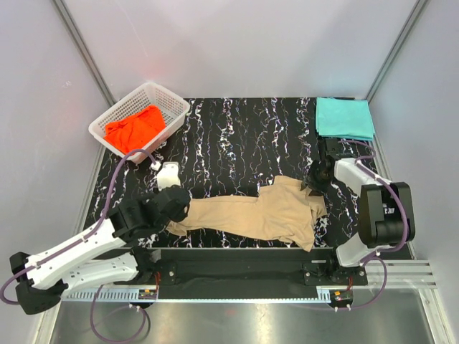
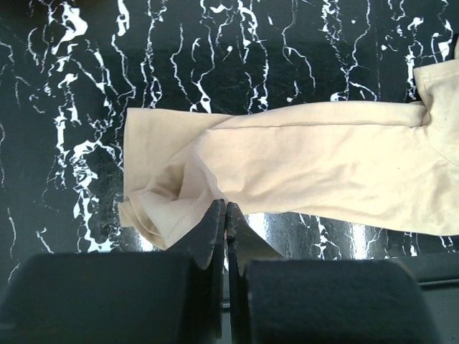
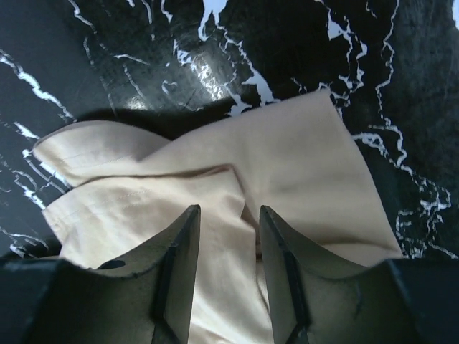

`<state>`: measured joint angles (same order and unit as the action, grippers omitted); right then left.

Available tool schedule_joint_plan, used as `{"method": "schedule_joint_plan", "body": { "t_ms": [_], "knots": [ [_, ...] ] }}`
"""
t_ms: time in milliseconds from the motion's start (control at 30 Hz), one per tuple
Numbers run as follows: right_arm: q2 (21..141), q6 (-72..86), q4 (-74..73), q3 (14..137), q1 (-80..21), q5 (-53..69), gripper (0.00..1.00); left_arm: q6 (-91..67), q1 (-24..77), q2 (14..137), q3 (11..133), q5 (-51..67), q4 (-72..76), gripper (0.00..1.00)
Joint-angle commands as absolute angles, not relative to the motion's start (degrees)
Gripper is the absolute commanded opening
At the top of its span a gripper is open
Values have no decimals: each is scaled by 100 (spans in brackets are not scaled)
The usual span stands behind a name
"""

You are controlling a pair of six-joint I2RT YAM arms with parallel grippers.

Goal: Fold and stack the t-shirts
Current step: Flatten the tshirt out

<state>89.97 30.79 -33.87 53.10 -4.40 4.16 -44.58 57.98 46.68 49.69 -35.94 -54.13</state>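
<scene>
From above, my right hand (image 3: 229, 211) is plainly visible. Three shirts: the tan t-shirt (image 1: 258, 213) spread on the worktop (image 1: 244, 136), the teal t-shirt (image 1: 344, 117) folded at the far right corner, the orange t-shirt (image 1: 135, 127) in one basket (image 1: 172, 102). My left hand (image 2: 224, 215) is clenched on the tan hem; the right hangs parted over its other end

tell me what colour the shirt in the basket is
The shirt is orange-red; top external view shows it best.

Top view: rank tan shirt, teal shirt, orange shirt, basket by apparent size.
1. tan shirt, spread out, clearly largest
2. basket
3. teal shirt and orange shirt: too close to rank; the orange one is bunched inside the basket.
</scene>
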Motion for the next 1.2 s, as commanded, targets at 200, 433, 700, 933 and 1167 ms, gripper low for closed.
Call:
{"method": "schedule_joint_plan", "body": {
  "t_ms": [200, 433, 700, 933, 1167],
  "knots": [
    [9176, 2725, -2637, 5124, -396, 764, 45, -4245, 5739, 4579, 5062, -3551, -5089, 0],
    [9439, 2689, -2382, 5159, -387, 782, 30, -4245, 5713, 4658, 5080, -3577, -5071, 0],
    [8396, 2681, -2258, 5588, -396, 212, 0, -4027, 5301, 5017, 5290, -3639, -4992, 0],
    [8200, 2602, -3093, 6170, -387, 79, 0, -3666, 4642, 5440, 5818, -4043, -5221, 0],
    [8148, 2461, -3032, 6134, -387, 167, 0, -3217, 3886, 5493, 5827, -3587, -4914, 0]
  ]
}}
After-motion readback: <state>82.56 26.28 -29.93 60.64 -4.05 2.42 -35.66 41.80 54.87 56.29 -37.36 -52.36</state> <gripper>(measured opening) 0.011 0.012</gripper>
